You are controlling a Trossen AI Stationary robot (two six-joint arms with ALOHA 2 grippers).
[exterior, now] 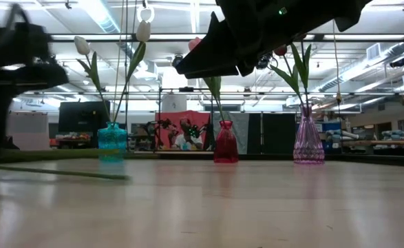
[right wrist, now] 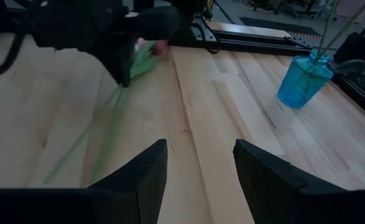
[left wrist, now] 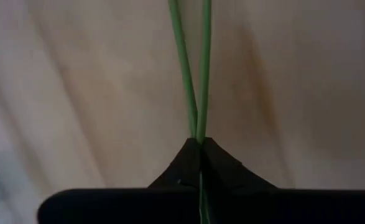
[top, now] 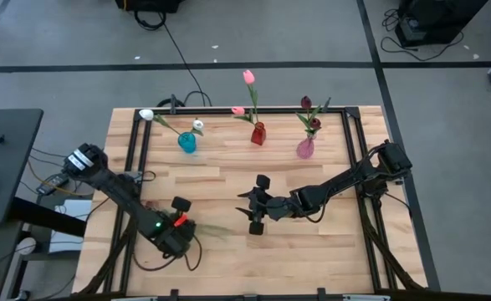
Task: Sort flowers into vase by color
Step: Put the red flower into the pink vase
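Pinching tulip stems (left wrist: 194,74) left of table's (top: 329,251) middle, left gripper (left wrist: 199,144) jaws pressed together; stems running straight ahead; right gripper (right wrist: 199,163) spread, mid-table.

The dark left arm reached low along the near-left side, its gripper (top: 181,224) with fingers (left wrist: 222,165) pinched fully together. The dark right arm stretched toward centre, its gripper (top: 256,206) fingers (right wrist: 138,174) spread apart.
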